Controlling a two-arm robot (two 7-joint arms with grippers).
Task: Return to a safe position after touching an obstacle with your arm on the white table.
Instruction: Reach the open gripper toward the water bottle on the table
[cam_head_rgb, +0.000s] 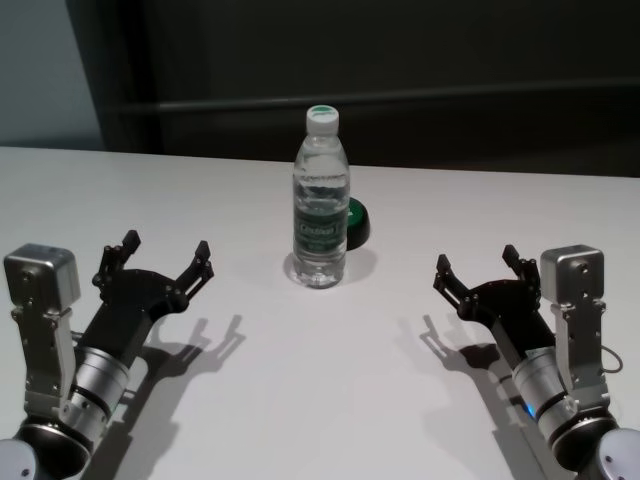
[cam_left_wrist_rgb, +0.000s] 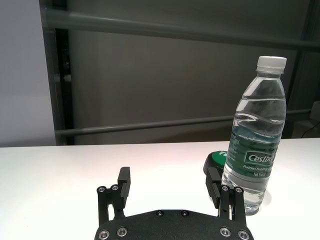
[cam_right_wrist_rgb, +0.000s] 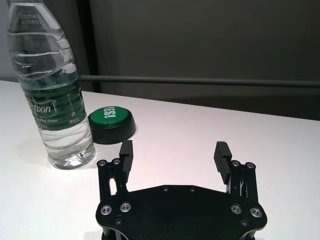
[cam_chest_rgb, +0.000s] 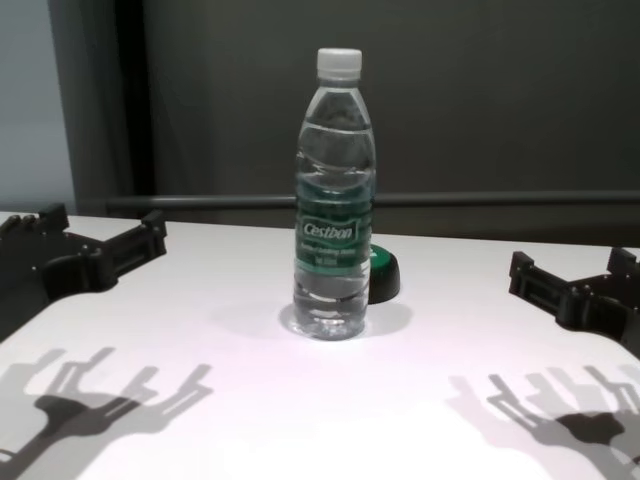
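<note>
Both grippers, left (cam_head_rgb: 165, 255) and right (cam_head_rgb: 478, 268), hover open and empty near the table (cam_head_rgb: 330, 400) front, well apart from the upright central bottle (cam_head_rgb: 320, 200), probably top-heavy, smooth, best gripped mid-label.

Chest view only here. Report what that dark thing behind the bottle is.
Observer: A low black button with a green top and white lettering, seen from the right wrist, beside the bottle.
Operator: Give me the right claw's state.
Observer: Head view: right claw open, empty, well right of the bottle.
Operator: Now the left.
Observer: Left claw open too, apart from the bottle, over the table.
</note>
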